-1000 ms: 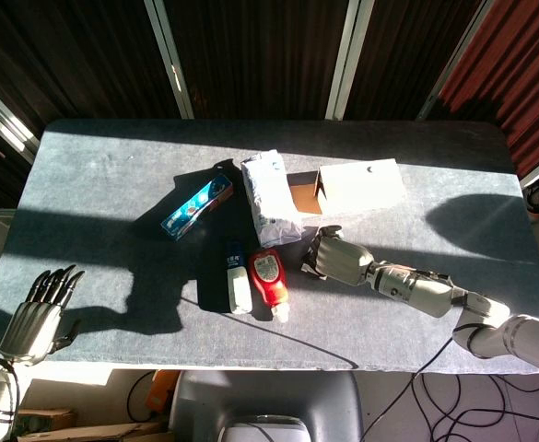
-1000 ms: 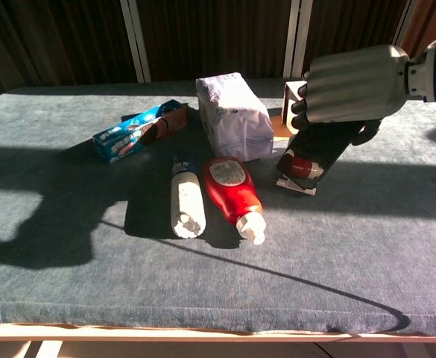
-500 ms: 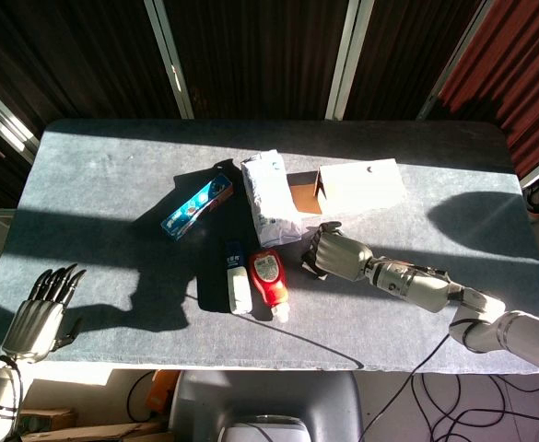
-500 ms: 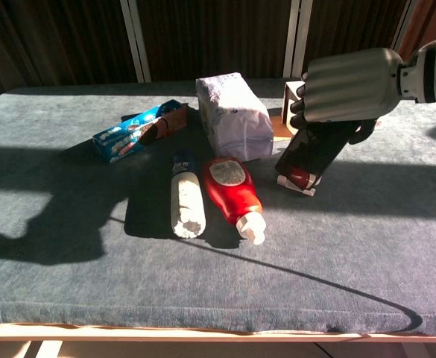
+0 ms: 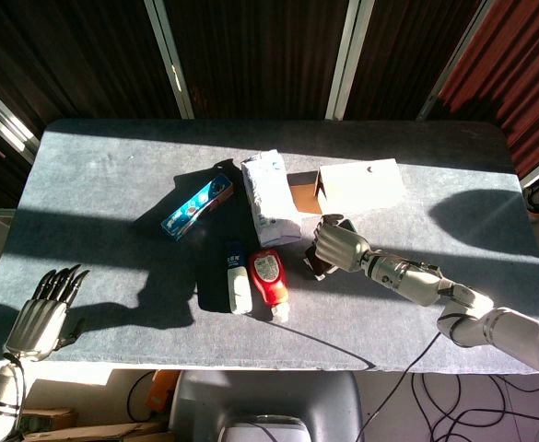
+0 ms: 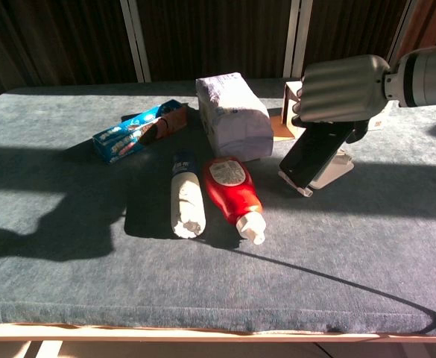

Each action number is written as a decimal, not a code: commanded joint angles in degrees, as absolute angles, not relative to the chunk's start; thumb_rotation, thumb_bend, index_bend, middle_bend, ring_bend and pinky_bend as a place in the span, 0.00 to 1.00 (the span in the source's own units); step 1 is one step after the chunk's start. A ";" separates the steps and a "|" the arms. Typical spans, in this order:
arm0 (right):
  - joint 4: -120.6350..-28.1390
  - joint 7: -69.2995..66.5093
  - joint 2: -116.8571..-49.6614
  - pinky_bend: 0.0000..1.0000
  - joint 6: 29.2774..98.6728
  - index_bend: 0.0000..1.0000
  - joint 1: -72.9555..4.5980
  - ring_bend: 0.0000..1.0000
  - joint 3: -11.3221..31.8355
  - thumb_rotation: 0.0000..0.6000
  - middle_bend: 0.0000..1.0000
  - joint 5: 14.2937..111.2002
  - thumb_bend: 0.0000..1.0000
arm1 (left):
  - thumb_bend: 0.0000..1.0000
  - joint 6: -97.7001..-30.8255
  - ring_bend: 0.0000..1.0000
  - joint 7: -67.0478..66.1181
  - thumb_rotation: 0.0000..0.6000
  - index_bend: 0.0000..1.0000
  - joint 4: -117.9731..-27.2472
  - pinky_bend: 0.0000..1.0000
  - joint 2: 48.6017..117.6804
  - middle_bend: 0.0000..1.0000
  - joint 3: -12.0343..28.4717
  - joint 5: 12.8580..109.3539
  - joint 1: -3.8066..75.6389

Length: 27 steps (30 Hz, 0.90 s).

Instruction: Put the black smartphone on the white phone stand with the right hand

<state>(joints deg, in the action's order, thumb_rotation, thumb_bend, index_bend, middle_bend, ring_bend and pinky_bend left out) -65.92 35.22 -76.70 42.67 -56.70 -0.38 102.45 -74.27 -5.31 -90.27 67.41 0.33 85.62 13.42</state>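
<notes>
On white phone stand (image 6: 329,173), right robot hand (image 6: 342,88) grips tilted black smartphone (image 6: 312,151).

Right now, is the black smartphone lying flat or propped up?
Propped up: the black smartphone leans tilted on the white phone stand, with the right robot hand on its top.

- My grey felt-covered table (image 5: 94,175) sits in hard sunlight, with long dark shadows falling across its left half and near edge.
- Behind it I face dark slatted panels (image 5: 251,55), split by slanted white frame posts (image 5: 169,55).
- A reddish-brown slatted panel (image 5: 518,64) fills my upper right corner.
- Below the near edge I see a grey chair back (image 5: 264,405), black cables (image 5: 453,414) on a pale floor, and cardboard boxes (image 5: 66,428).
</notes>
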 commanded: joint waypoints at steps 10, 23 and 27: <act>-64.45 36.15 -77.94 0.60 42.15 0.85 -56.95 0.57 -0.62 1.00 0.75 101.13 0.27 | 0.38 -73.58 0.00 -5.29 1.00 0.00 -90.22 0.04 67.35 0.00 0.28 85.16 13.79; -65.75 36.16 -76.53 0.58 43.34 0.49 -56.32 0.54 -1.60 1.00 0.65 100.92 0.24 | 0.38 -73.37 0.00 -5.26 1.00 0.00 -90.44 0.04 67.28 0.00 0.05 85.38 14.01; -66.08 36.28 -76.33 0.58 43.32 0.44 -56.27 0.53 -1.67 1.00 0.63 100.81 0.24 | 0.38 -73.37 0.00 -5.19 1.00 0.00 -90.48 0.04 67.25 0.00 -0.01 85.47 14.01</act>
<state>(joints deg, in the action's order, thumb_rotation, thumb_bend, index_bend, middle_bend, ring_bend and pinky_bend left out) -66.04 36.26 -76.34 43.32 -56.27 -1.66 100.82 -73.37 -5.19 -90.48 67.25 -0.01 85.47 14.01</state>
